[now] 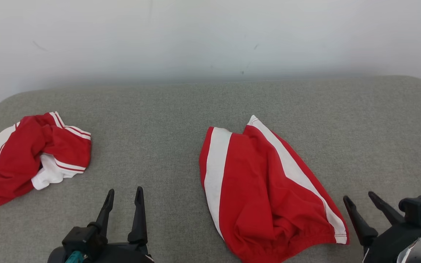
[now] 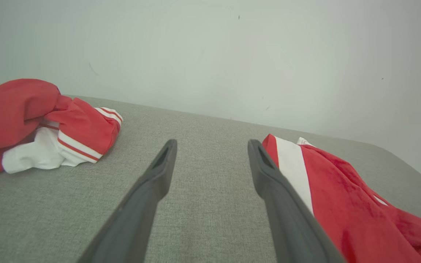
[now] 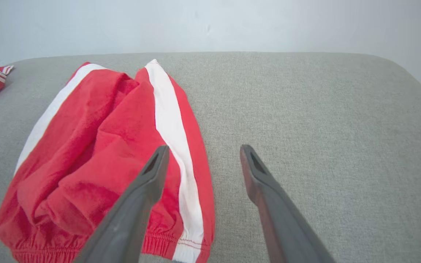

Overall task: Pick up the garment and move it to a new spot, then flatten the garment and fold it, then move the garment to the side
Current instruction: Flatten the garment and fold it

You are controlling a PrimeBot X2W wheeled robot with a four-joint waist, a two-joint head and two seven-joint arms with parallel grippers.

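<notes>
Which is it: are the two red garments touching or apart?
Apart. The head view shows bare grey surface between the crumpled garment and the shorts.

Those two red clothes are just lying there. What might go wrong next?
The shorts lie rumpled, bunched at the waistband, so a fold now could trap creases. The open right tool sits beside their edge; a pinch there might catch only one layer. The crumpled garment at the left looks alike and could be grabbed by mistake.

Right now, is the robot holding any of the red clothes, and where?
Nothing. The left gripper and right gripper are open; the red shorts lie free.
</notes>
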